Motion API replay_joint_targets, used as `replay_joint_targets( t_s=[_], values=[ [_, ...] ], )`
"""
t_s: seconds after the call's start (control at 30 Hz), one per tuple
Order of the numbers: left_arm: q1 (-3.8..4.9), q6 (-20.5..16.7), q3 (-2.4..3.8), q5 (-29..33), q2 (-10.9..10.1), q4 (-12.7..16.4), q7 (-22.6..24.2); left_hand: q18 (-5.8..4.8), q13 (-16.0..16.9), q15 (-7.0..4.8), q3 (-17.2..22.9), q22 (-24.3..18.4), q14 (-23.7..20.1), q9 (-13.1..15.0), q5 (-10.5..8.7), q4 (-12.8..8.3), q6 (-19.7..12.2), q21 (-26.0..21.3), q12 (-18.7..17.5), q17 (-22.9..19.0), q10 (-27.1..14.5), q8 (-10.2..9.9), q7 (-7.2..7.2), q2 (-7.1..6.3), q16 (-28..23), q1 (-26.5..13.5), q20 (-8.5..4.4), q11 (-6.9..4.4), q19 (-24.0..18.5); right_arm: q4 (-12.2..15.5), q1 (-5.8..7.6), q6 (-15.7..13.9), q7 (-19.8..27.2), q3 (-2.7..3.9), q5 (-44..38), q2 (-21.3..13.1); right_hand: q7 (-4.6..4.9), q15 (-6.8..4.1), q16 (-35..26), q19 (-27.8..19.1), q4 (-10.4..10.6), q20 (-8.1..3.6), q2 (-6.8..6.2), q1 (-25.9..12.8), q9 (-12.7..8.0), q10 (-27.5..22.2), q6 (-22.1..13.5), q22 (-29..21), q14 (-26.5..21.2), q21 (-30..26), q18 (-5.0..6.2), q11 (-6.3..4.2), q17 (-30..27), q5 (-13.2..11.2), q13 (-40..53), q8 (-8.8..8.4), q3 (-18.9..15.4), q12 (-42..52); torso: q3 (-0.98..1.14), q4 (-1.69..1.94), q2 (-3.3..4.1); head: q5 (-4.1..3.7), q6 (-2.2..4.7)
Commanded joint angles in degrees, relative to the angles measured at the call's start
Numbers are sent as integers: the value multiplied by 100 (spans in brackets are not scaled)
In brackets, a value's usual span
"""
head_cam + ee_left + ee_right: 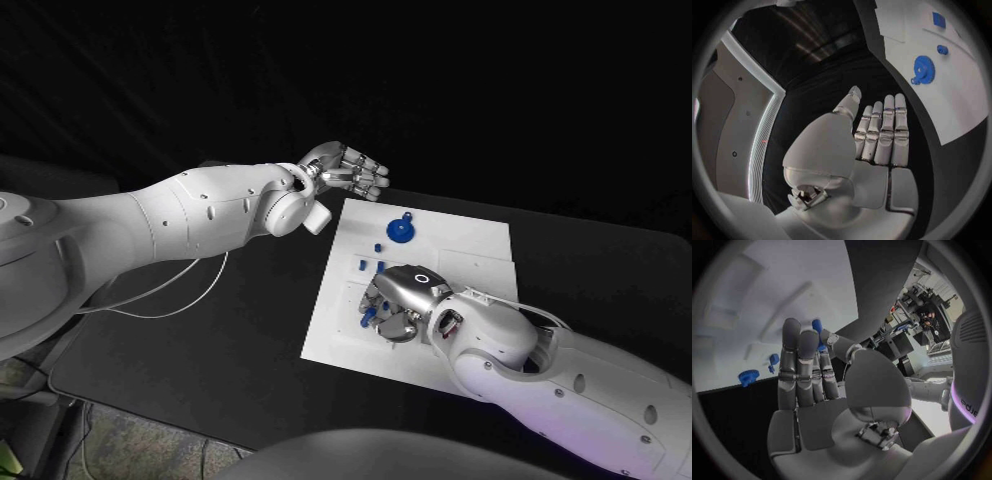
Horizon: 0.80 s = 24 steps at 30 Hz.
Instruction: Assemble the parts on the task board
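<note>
The board [433, 240] lies mid-table, our right hand [400, 305] low at its six o'clock seemingly pinching a blue part [817, 330] for seating, our left hand [346, 168] empty, fingers loose, parked at eleven o'clock.

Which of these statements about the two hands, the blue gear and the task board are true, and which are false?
1. The left hand holds a blue part. False: it holds nothing and hangs beyond the far corner of the task board.
2. The right hand is over the task board. True.
3. The right hand pinches a small blue part. True.
4. The blue gear lies on the black table. False: it lies on the task board.
</note>
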Motion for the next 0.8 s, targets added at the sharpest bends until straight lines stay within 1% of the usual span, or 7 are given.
replay_joint_targets(
  t_s=[0.03,0.17,0.43,0.6,0.8],
  values=[
    [2,74,3,37,-1,12,39,-4,0,-6,-13,-7,-53,1,-12,9,-14,32,-21,9,-16,-10,34,18,-17,-48,7,12,-40,-15,-10,70,-23,-5,-115,15,0,-51,-23,30,-35,-28,39,-1,6,169,31,7,3,-19,106,-125,-3,19,9,23,-9,19,1,1,-1,6,-12],
    [2,73,3,37,-8,12,37,-3,0,-6,-26,-38,-53,1,-13,17,-17,33,-21,14,-14,-9,36,17,-16,-47,9,11,-35,-28,-14,73,-31,-8,-126,19,0,-51,-23,30,-35,-28,39,-1,6,169,31,7,3,-19,106,-125,-3,19,9,23,-9,19,1,-4,-3,9,-10],
    [2,81,3,37,-11,12,33,-3,0,-6,-26,-38,-53,1,-13,17,-17,33,-21,14,-14,-9,36,17,-16,-47,9,11,-35,-42,-19,187,-37,-16,-135,27,-1,-52,-28,45,-55,-28,49,-11,7,174,33,28,6,-50,105,-126,-8,20,9,23,-6,20,1,-7,-2,7,-17],
    [2,85,3,37,-11,11,30,-3,0,-6,-26,-38,-53,1,-13,17,-17,33,-21,14,-14,-9,36,17,-16,-47,9,11,-35,-63,-23,264,-57,-36,-153,46,-1,-53,-31,42,-61,-28,55,-16,7,176,35,39,5,-65,99,-126,-10,21,9,23,-13,20,3,-3,-2,3,-23],
    [2,90,3,37,-9,7,24,-3,0,-6,-26,-38,-53,1,-13,17,-17,33,-21,14,-14,-9,36,17,-16,-47,9,11,-35,-74,-23,246,-89,-66,-179,77,-1,-53,-32,43,-62,-29,55,-17,7,176,35,41,4,-67,98,-126,-11,21,9,23,-14,20,-1,-7,-3,-2,-27]
  ],
)
